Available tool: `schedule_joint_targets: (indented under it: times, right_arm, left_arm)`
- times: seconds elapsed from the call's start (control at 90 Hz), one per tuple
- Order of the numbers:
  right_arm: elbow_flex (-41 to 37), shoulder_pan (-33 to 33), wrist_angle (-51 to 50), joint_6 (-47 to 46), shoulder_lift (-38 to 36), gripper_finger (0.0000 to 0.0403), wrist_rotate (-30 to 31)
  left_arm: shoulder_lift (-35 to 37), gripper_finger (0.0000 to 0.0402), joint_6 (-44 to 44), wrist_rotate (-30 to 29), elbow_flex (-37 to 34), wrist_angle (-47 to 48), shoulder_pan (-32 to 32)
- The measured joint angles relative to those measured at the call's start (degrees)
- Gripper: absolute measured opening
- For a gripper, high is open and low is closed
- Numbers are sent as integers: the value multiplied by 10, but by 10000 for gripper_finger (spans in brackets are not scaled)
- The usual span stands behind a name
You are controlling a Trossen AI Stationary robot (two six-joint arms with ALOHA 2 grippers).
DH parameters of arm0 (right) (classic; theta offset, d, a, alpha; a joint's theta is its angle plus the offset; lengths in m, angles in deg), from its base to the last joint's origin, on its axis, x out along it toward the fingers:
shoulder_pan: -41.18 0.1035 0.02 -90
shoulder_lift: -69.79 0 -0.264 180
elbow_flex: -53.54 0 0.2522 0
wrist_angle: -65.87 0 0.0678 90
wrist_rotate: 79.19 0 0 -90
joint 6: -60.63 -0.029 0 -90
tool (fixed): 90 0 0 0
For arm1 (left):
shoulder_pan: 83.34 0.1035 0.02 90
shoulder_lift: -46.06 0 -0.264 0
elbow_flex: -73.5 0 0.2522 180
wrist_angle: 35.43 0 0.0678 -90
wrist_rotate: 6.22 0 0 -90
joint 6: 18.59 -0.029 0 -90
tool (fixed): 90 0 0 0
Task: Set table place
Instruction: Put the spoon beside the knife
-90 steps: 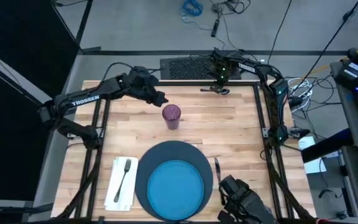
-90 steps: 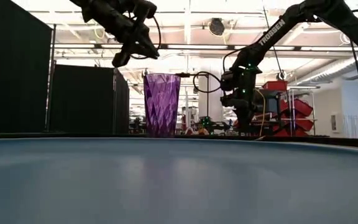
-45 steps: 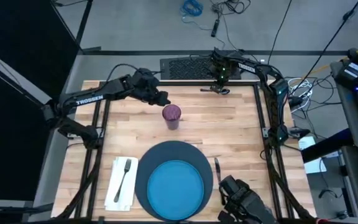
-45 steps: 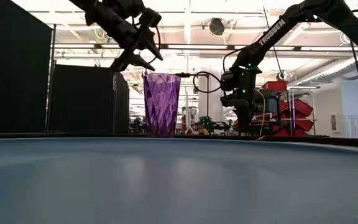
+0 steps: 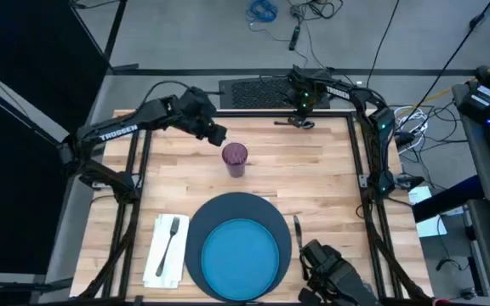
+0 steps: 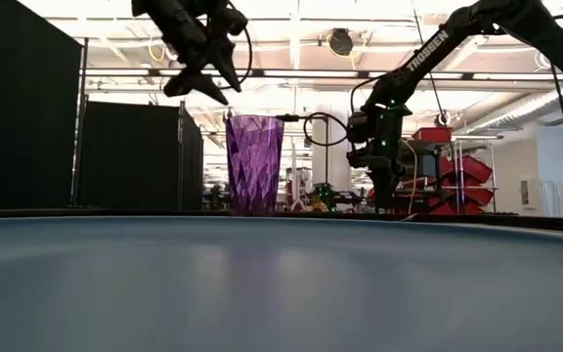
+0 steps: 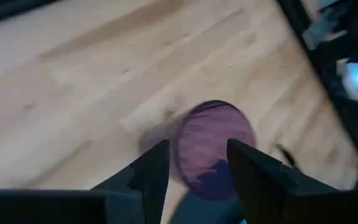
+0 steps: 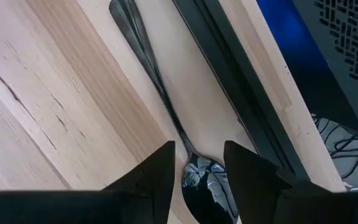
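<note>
The purple cup stands upright on the table, at its far middle. My left gripper hangs open above it and a little to its left, and the cup's rim shows beyond the fingers. At the far edge lies the spoon. My right gripper is down over it, open, one finger on either side of its bowl end. Near the front, the blue plate sits on the navy mat. The fork lies on the napkin to its left and the knife to its right. My right gripper's fingers point down and stand on either side of the spoon where its neck meets the bowl. The spoon lies flat on the table. Whether the fingers touch it, I cannot tell.
A black frame runs along the table's sides. Bare wood lies between the cup and the mat and to the right of the cup. A dark camera mount sits at the near right corner.
My left gripper has drifted slightly up and toward the table's left edge, away from the cup, which has stood still.
</note>
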Motion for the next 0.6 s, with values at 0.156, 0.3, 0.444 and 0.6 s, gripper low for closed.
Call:
schedule_joint_targets:
  times: [0.156,0.3,0.444,0.6]
  right_arm:
    - [0,0,-2,-2,0,123,0]
    - [0,0,-2,-1,0,123,0]
    - [0,0,-2,2,0,123,0]
    - [0,0,-1,4,0,123,0]
  left_arm:
    - [-51,145,-6,4,6,43,-8]
    - [-88,145,-21,9,9,40,-27]
    - [-103,145,-31,3,16,34,-30]
    - [-105,145,-33,0,17,31,-31]
